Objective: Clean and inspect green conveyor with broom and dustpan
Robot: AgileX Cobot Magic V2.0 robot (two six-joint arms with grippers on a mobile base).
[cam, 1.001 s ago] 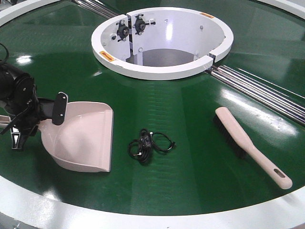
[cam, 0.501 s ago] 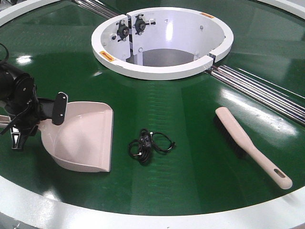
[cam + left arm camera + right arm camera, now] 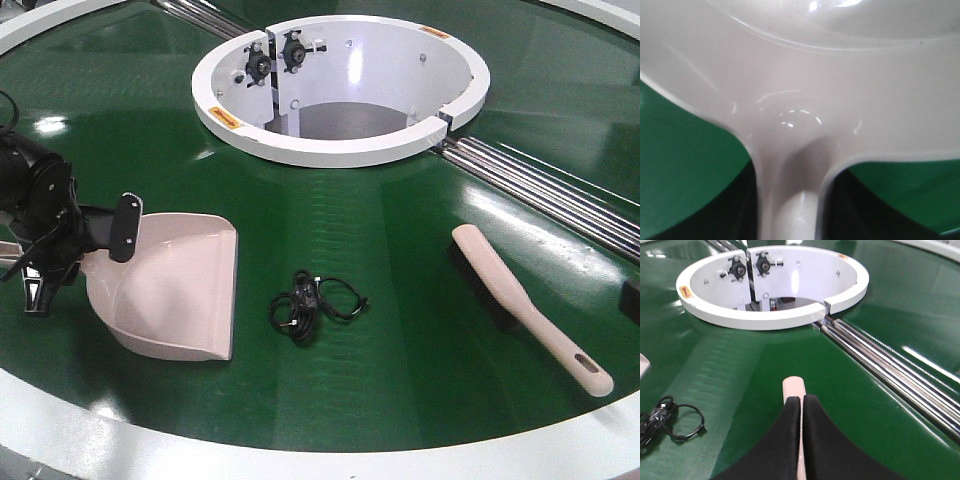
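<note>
Left pincer (image 3: 72, 248): closed on the dustpan (image 3: 175, 290) handle. The left wrist view shows dark fingers hard against both sides of the stem. The pan sits flat on the conveyor (image 3: 400, 250), near left, with its mouth toward the cable (image 3: 315, 305) tangle just beside it.

Right pincer (image 3: 801, 401): fingers together with only a slit between them, holding nothing. The broom (image 3: 520, 300) lies free on the belt, near right, well apart from the pan. In the right wrist view its head tip shows just beyond the fingertips, in line with them.

Risks (judgement):
- If the right pincer descends without opening, the fingers push the broom along the glossy belt instead of straddling it.
- The handle is slim and tapering, so an off-centre grip may let it twist.
- The cable is springy, so a sweep could snag it in the bristles or flick it past the pan mouth.
- The pan is held at the base of its handle, well back from the mouth, so broom pressure could pivot it or lift its lip.

Change: a dark block (image 3: 631, 300) now shows at the right edge of the front view. It is absent from both earlier frames. It is probably part of the right arm, but too cropped to tell. The left arm, pan, cable and broom sit as before.
</note>
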